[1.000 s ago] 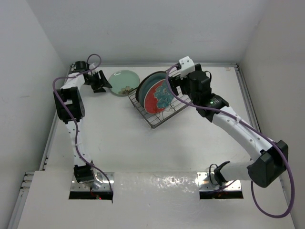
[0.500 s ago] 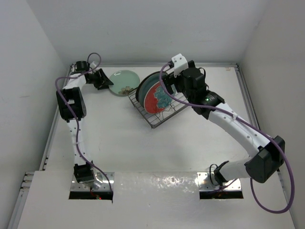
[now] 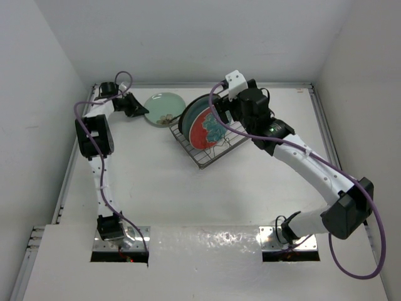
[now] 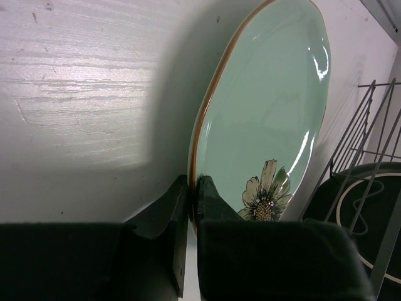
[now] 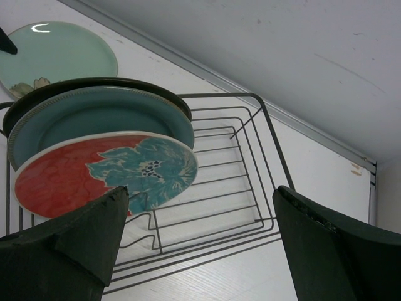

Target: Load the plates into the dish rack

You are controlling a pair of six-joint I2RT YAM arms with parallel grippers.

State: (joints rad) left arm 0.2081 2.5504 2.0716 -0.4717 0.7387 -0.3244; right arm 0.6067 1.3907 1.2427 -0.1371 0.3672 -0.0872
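Grasping mint plate at table's far edge, left gripper clamped on rim; right gripper spread above dish rack; next, likely lifting plate into rack.

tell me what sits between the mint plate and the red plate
Two racked plates: the teal plate next to the red plate, then a dark-rimmed plate nearest the mint plate. The right wrist view shows it.
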